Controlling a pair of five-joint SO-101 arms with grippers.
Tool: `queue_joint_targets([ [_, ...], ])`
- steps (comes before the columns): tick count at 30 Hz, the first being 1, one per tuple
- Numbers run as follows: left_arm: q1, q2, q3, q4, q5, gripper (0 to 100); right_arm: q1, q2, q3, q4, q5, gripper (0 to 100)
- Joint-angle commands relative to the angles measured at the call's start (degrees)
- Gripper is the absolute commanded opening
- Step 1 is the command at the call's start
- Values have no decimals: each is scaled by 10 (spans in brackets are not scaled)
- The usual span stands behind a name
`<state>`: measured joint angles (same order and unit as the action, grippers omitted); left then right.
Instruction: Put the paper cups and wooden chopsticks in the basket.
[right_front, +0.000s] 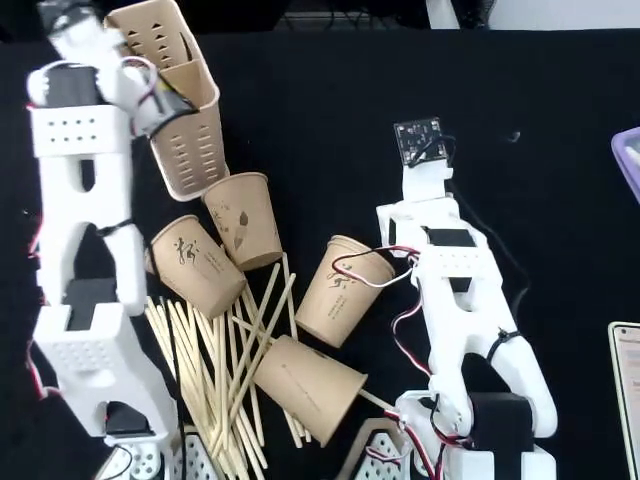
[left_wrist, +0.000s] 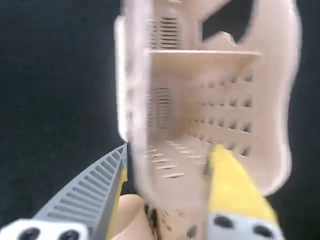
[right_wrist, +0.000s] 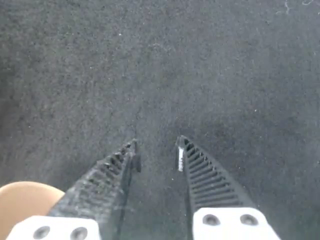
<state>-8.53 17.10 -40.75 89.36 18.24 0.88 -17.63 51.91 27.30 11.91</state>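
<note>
- I have two arms in the high view; the left gripper (left_wrist: 170, 150) is closing on a wall of the basket (right_front: 185, 130), with its grey finger outside and its yellow finger inside.
- There is one basket, tan with slotted walls and a divider making two compartments. It is tilted at the far left of the black table (right_front: 320, 110), and I see nothing in the part of its inside that shows in the left wrist view.
- I count four paper cups, all lying on their sides outside the basket.
- The upper cup (right_front: 243, 220) lies just beside the basket's lower end, and the left cup (right_front: 197, 266) lies right beside that one.
- The middle cup (right_front: 335, 305) lies close to the right arm, with one of that arm's wires across it.
- The lower cup (right_front: 310, 385) rests on the chopsticks (right_front: 220, 370).
- The chopsticks are a loose crossed heap between the two arms, overlapping too much for me to count.
- The right gripper (right_wrist: 156, 145) hangs over bare cloth with its fingers a little apart and nothing between them.
</note>
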Motion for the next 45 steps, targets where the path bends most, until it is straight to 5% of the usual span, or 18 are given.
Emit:
queue_joint_targets([
  [1,61,-7,-7,-4,-89,24,-5,0,-1,-11,0,134],
  [14,76,-7,-58,-10,-369,35,-5,0,-1,-11,0,134],
  [17,61,-6,-64,-8,-355,115,-5,0,-1,-11,0,134],
  [21,21,-11,-69,-12,-251,258,-5,0,0,-11,0,134],
  [27,-22,-11,-65,3,-152,259,-5,0,0,-12,0,134],
  [31,-22,-4,-62,35,-148,260,-5,0,0,-12,0,134],
  [36,-2,18,-35,40,-147,255,-5,0,0,-12,0,134],
  [41,13,25,-43,40,-156,22,-5,0,0,-12,0,134],
  [45,18,25,-60,32,-214,30,-5,0,0,-11,0,134],
])
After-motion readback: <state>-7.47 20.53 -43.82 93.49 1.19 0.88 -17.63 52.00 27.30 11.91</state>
